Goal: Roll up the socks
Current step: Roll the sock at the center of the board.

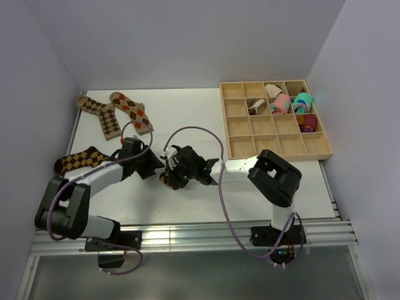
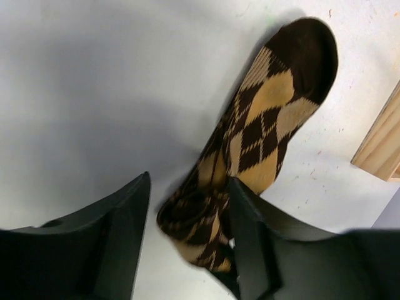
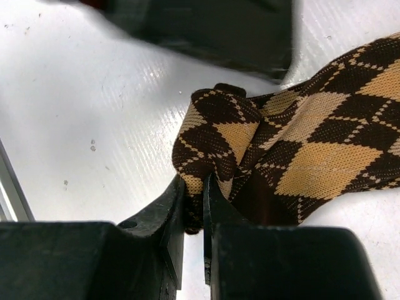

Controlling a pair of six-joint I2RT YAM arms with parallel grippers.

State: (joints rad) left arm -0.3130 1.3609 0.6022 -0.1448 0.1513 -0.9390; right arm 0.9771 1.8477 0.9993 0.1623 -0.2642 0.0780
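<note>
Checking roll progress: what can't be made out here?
- Top view: left gripper and right gripper cover most of the argyle sock; how far it's rolled is unclear.
- Left wrist: sock's near end hidden behind a finger.
- Right wrist: dark shape at top, blurred, cut off.

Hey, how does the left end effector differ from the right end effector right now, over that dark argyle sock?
Opening: the left end effector stands about half open; the right end effector is nearly closed. Hold: the left grips nothing, the dark argyle sock merely lies in its gap; the right pinches a fold of it. Both sit low over that same sock.
</note>
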